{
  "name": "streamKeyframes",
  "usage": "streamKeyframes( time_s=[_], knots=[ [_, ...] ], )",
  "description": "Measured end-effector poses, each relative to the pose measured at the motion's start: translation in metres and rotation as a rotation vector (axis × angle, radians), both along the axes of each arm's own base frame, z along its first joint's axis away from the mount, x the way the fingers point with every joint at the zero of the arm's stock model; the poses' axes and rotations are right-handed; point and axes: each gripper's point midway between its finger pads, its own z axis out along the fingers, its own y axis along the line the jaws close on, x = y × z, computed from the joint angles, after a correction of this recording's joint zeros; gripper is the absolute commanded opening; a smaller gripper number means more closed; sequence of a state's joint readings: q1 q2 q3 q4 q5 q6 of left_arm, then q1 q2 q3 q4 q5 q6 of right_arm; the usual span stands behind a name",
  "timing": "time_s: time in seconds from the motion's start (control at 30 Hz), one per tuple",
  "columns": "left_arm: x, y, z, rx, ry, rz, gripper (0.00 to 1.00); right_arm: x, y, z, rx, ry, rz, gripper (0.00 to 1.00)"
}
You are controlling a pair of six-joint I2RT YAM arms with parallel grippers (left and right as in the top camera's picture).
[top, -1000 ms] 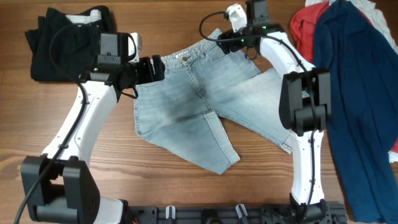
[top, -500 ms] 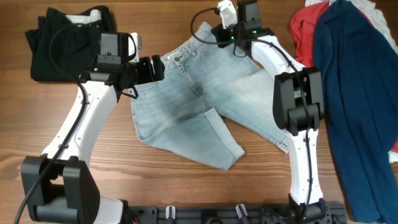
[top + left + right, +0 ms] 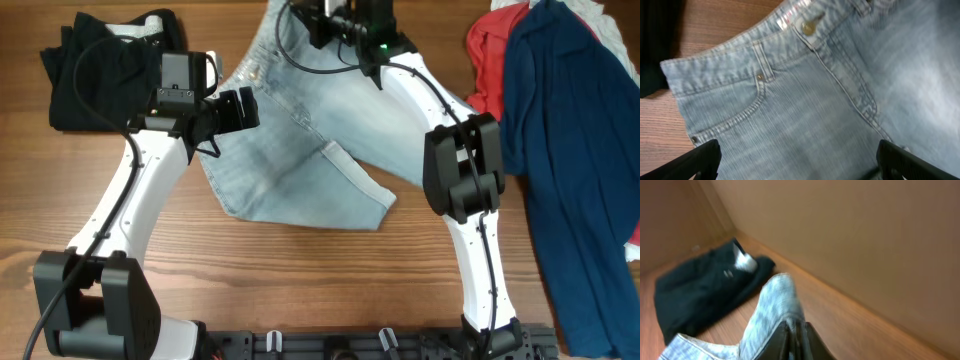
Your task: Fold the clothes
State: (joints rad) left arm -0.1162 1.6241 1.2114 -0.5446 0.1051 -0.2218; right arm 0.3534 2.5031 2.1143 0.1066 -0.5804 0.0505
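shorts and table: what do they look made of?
Shorts: likely faded cotton denim, matte. It has a fine ribbed weave, doubled seam stitching and a metal-looking button. Table: wood or wood-look laminate with a low sheen. Grain lines show, but I can't tell which.

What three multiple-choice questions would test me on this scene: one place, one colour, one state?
1. The crumpled black garment lies at the wooden table's: A right edge; B far-left corner; C near edge.
2. The large draped garment on the right is: A navy; B green; C yellow.
3. The right claw is: A open; B out of view; C shut on the light-blue denim shorts.
B, overhead shows it there; A, its cloth is dark blue; C, the wrist view shows denim pinched in it.
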Motion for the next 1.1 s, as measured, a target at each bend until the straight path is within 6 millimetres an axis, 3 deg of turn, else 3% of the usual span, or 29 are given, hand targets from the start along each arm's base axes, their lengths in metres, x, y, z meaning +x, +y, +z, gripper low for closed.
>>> streamKeyframes(
  time_s=[0.07, 0.23, 0.33, 0.47, 0.53, 0.67, 0.8, 1.1],
  knots=[
    [0.001, 0.001, 0.000, 0.003, -0.004, 0.002, 1.00, -0.001, 0.004, 0.011, 0.023, 0.008, 0.003, 1.00],
    [0.002, 0.000, 0.001, 0.002, -0.010, 0.002, 1.00, -0.011, -0.020, 0.007, -0.017, 0.180, -0.034, 1.00],
    [0.004, 0.001, 0.003, 0.003, -0.020, 0.004, 1.00, -0.028, -0.056, 0.018, -0.074, 0.322, -0.100, 1.00],
    [0.005, 0.001, 0.003, 0.004, -0.023, 0.004, 1.00, -0.069, -0.106, 0.019, -0.217, 0.545, -0.244, 1.00],
    [0.005, 0.001, 0.003, 0.007, -0.024, 0.002, 1.00, -0.097, -0.125, 0.004, -0.316, 0.673, -0.299, 1.00],
    [0.004, 0.005, 0.002, 0.030, -0.020, 0.008, 1.00, -0.138, -0.150, -0.046, -0.478, 0.871, -0.369, 1.00],
    [0.004, 0.006, 0.002, 0.037, -0.018, 0.012, 1.00, -0.161, -0.165, -0.081, -0.537, 0.996, -0.442, 1.00],
    [-0.006, 0.009, -0.005, 0.053, 0.027, 0.013, 1.00, -0.153, -0.188, -0.147, -0.534, 0.984, -0.645, 1.00]
  ],
)
